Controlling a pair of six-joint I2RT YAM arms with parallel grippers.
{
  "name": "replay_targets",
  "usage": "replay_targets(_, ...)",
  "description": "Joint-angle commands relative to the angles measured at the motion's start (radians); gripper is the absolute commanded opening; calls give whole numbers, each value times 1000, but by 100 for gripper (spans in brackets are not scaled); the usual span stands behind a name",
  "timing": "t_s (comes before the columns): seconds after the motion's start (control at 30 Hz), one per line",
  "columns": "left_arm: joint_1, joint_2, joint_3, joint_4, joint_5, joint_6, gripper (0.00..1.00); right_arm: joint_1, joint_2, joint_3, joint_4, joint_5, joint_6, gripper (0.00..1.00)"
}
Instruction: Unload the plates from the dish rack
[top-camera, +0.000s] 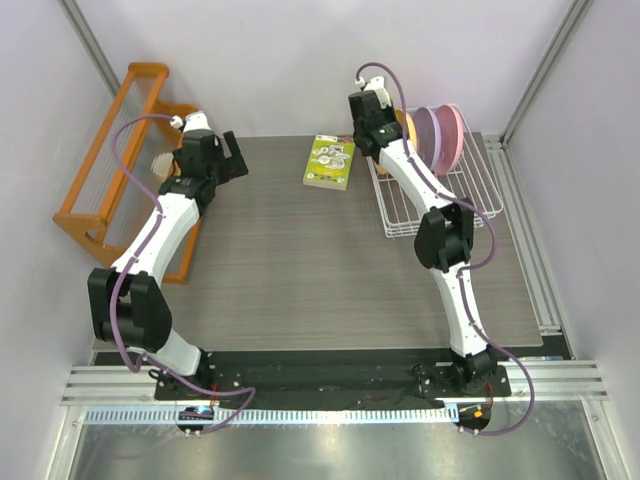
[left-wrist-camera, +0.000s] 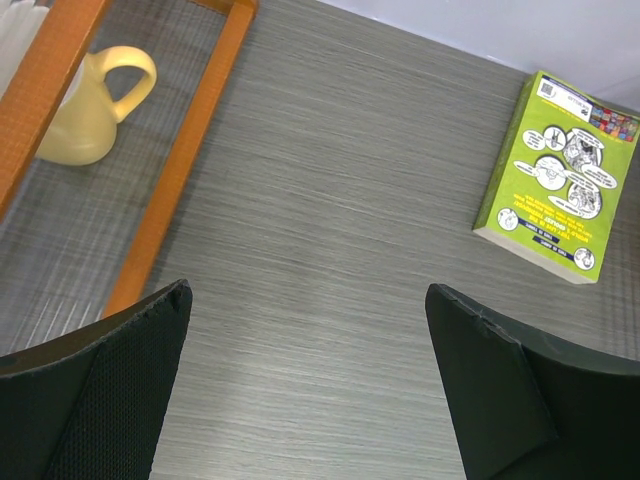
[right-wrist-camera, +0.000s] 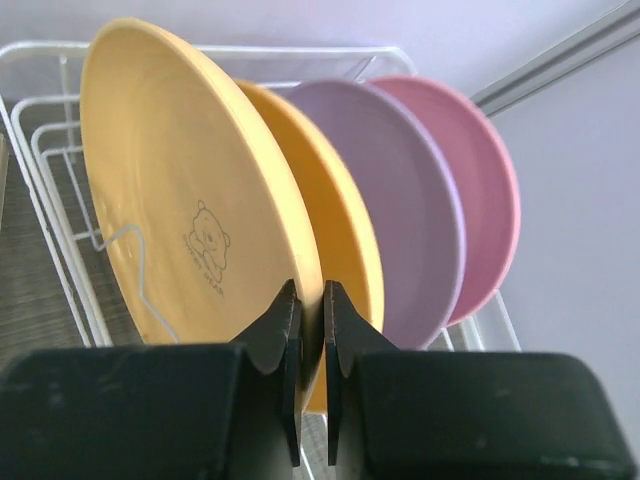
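Note:
The white wire dish rack (top-camera: 480, 190) (right-wrist-camera: 40, 150) stands at the back right with the plates upright in it. The front orange-yellow plate (right-wrist-camera: 180, 190) (top-camera: 409, 124) carries a small bear print. More orange-yellow (right-wrist-camera: 345, 250) shows right behind it, then the lilac plate (right-wrist-camera: 410, 210) (top-camera: 427, 135) and the pink plate (right-wrist-camera: 480, 190) (top-camera: 452, 135). My right gripper (right-wrist-camera: 311, 290) is shut on the near rim of the front orange-yellow plate, one finger on each face. My left gripper (left-wrist-camera: 306, 290) (top-camera: 232, 155) hangs open over bare table at the back left, holding nothing.
A green-white booklet (top-camera: 329, 162) (left-wrist-camera: 560, 180) lies on the table between the arms, left of the dish rack. An orange wooden rack (top-camera: 110, 170) (left-wrist-camera: 190, 140) runs along the left side, with a yellow jug (left-wrist-camera: 95, 105) inside it. Walls close in behind and at both sides.

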Motion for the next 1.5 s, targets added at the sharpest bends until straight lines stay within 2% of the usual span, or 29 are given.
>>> replay_targets(0.0,2,-5,25,4,-33,25,99,79,-44,43,257,164,-162,2)
replay_targets(0.23,4,-7,25,-1,-18,29,100,93,-80,-16,504,337,-370,2)
replay_targets(0.43,4,-7,29,-5,36,42,99,107,-205,-63,473,332,-333,2)
replay_targets(0.53,4,0,28,5,111,25,99,122,-258,-66,303,244,-180,2)
replay_targets(0.67,4,1,-20,79,319,-61,99,162,-381,-161,161,152,-19,2)
replay_targets(0.8,4,-6,-96,203,459,-148,99,181,-484,-260,35,-15,176,2)
replay_targets(0.83,4,-8,-110,226,476,-185,99,181,-502,-279,0,-115,211,2)
replay_targets(1.07,4,-42,-244,427,586,-311,100,198,-637,-508,4,-403,420,2)
replay_targets(1.27,4,-85,-369,635,654,-429,99,216,-700,-667,92,-494,506,2)
replay_targets(1.47,4,-85,-440,728,677,-490,99,218,-729,-752,155,-567,575,2)
